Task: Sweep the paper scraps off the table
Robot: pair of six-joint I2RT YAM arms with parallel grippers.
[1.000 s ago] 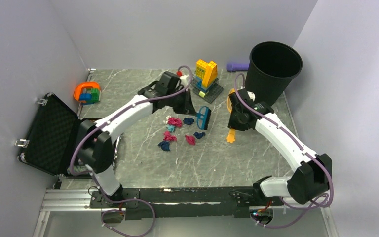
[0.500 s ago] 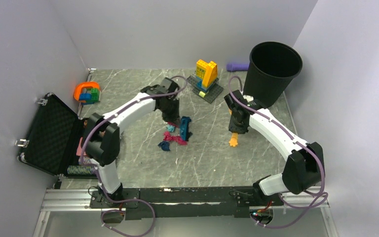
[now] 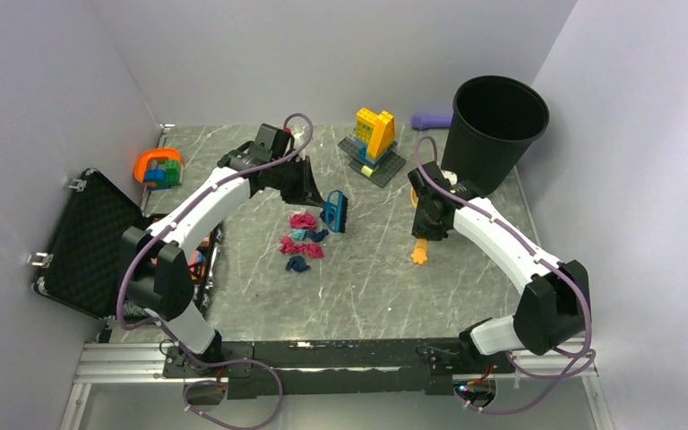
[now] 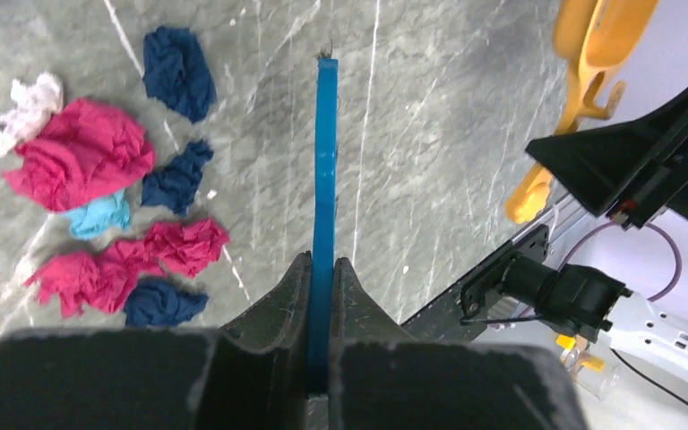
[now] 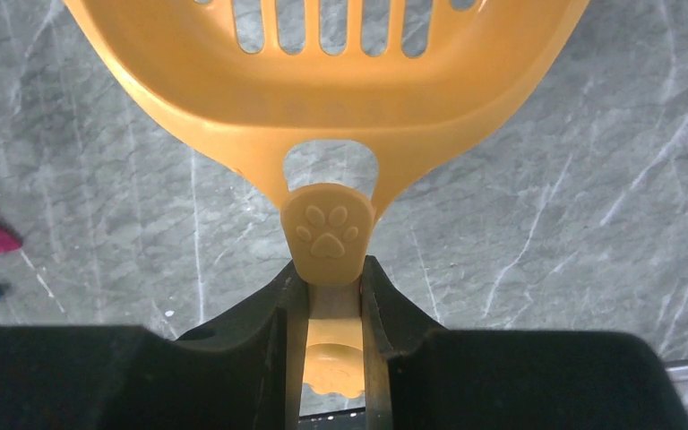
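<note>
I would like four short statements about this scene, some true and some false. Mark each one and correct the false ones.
1. The black case lies open. True.
2. The left gripper is shut on the blue brush. True.
3. The right gripper holds nothing. False: it is shut on the handle of the orange scoop.
4. The paper scraps lie inside the case. False: they lie in a cluster on the table, beside the brush.
</note>
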